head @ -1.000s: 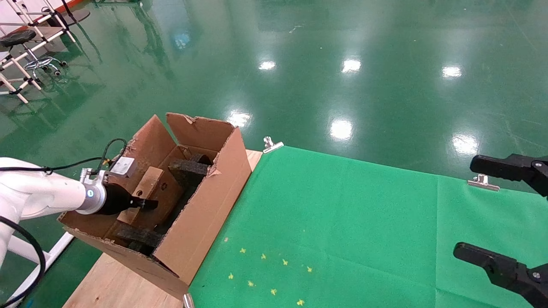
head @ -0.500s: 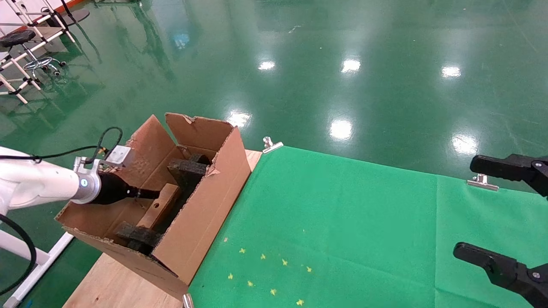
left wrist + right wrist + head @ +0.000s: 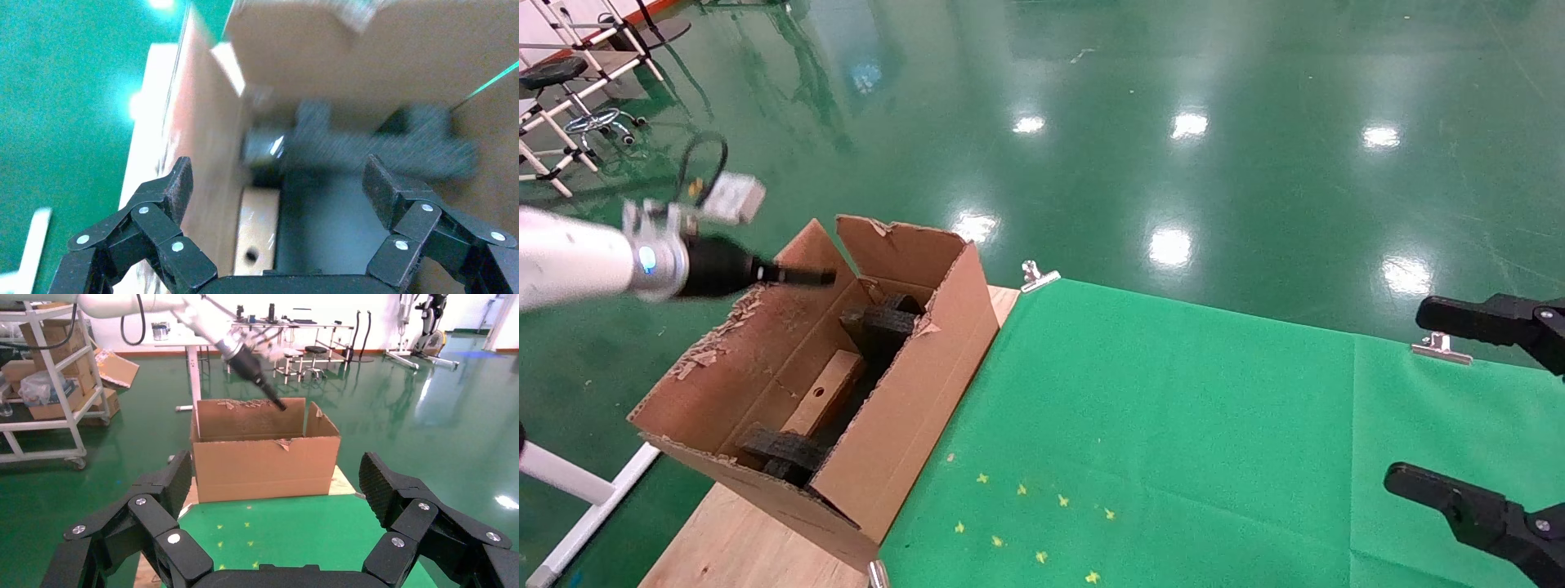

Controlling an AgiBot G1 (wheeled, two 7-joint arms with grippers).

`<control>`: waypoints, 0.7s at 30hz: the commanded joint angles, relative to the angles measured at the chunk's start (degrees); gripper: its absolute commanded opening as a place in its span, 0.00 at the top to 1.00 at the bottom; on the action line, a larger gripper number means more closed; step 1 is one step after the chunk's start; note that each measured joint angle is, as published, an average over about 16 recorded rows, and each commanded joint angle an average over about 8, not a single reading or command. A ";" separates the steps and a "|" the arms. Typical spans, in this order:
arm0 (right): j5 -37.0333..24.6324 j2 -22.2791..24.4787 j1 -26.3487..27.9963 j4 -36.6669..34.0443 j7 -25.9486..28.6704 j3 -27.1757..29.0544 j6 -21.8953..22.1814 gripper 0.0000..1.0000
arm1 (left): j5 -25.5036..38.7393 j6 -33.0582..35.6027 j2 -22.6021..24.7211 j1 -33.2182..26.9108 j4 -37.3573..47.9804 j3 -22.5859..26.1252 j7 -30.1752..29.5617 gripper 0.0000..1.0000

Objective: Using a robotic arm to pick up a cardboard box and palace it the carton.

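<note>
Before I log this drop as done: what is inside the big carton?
Inside the carton lies the cardboard box, round hole up, between black foam pieces. Its lower part and the carton floor are hidden. The left gripper hangs open above the rim.

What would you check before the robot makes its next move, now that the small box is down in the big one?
1. Cardboard box inside the carton: ok, it lies low between the black foam pieces.
2. Left gripper let go: ok, its jaws are open and empty.
3. Left gripper clear of the carton's ragged flaps: cannot tell, its tip is above the opening but close to a flap's edge.
4. Right gripper out of the way: ok, open over the green cloth, far from the carton.
</note>
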 commanded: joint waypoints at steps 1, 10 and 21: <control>0.00 0.00 0.00 0.00 0.00 0.00 0.00 0.00 | -0.28 1.43 -0.91 -1.38 -2.68 -0.25 -0.58 0.00; 0.00 0.00 0.00 0.00 0.00 0.00 0.00 0.00 | -11.28 12.56 -7.90 1.67 -22.24 -4.58 -15.14 0.00; 0.01 0.01 -0.01 -0.01 0.00 0.00 0.02 0.00 | -22.66 14.83 -11.25 8.76 -35.35 -8.12 -24.57 0.00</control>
